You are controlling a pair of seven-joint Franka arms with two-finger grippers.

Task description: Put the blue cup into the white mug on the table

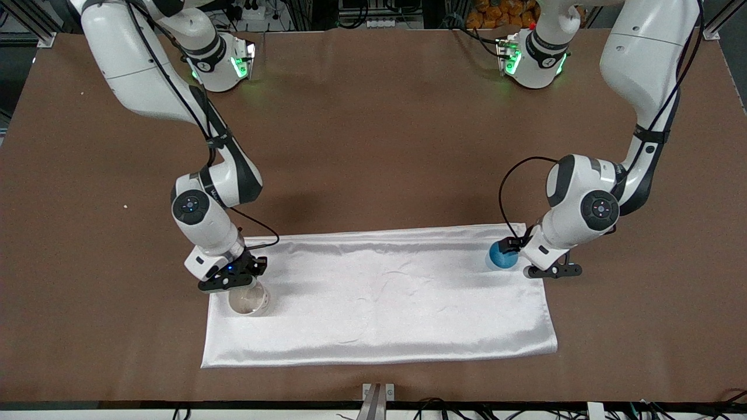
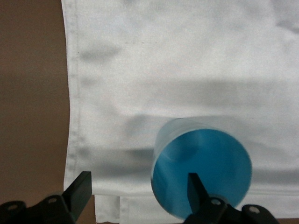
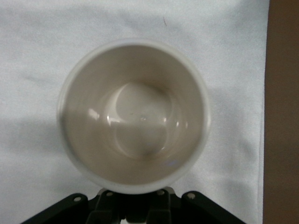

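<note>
Since the cup has to end up inside the mug, what matters is the line between the two, and it runs the whole length of the cloth. Read the front view as a clock face laid on the cloth. The mug stands upright at the nine o'clock edge, mouth up and empty, near the right arm's end of the table. The right hand sits low at the mug's twelve o'clock edge. Its fingers are drawn in tight against the wall there, so it looks clamped on the mug, though the handle is hidden under the hand and I cannot say which part is pinched.

The middle of the cloth carries nothing but wrinkles.

The cup stands at the two o'clock corner, just inside the cloth's hem and well apart from the mug. The left hand is right beside it, with the cup at its ten o'clock. In the left wrist view this hand is spread wide and grips nothing. One fingertip hangs over the cup's mouth, the other over the hem, and the cup's wall lies between them. The left arm is plainly the nearer one to the cup. Its carry would run toward nine o'clock, dipping a little toward eight, along the cloth's long axis.
</note>
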